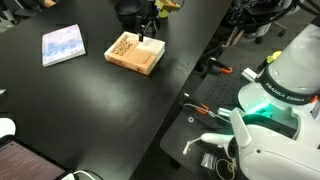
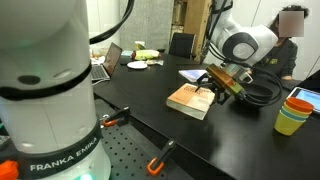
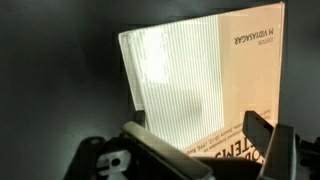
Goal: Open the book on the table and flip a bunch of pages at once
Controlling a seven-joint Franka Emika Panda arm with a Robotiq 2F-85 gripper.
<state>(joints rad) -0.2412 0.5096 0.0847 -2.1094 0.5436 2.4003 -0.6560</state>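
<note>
**Q:** Where is the book?

**A:** The book (image 1: 132,54), thick, with a tan-orange cover and dark print, lies flat and shut on the black worktop (image 1: 60,110); it sits toward the long worktop edge that faces the robot's base (image 1: 270,100), away from any corner in view; a thinner lavender book (image 1: 63,45) lies well apart from it, further in from that edge.

**Q:** What is the claw doing?

**A:** In an exterior view the claw (image 2: 217,86) hangs just above the end of the book that lies further from the base-side edge. In the wrist view its two dark fingers (image 3: 258,130) stand spread, one at either side of the bottom of the picture, with a stretch of the book's cover between them; they pinch nothing, and I cannot tell whether they touch the cover.

**Q:** Can you see the pages?

**A:** Only their edges; the pages (image 3: 180,90) show as a bright white striped block beside the cover (whose print is upside down in that view).

**Q:** Anything else on the worktop?

**A:** A stack of coloured cups (image 2: 293,112) stands well apart from the book; an open laptop (image 2: 105,65) sits toward the far end.
</note>
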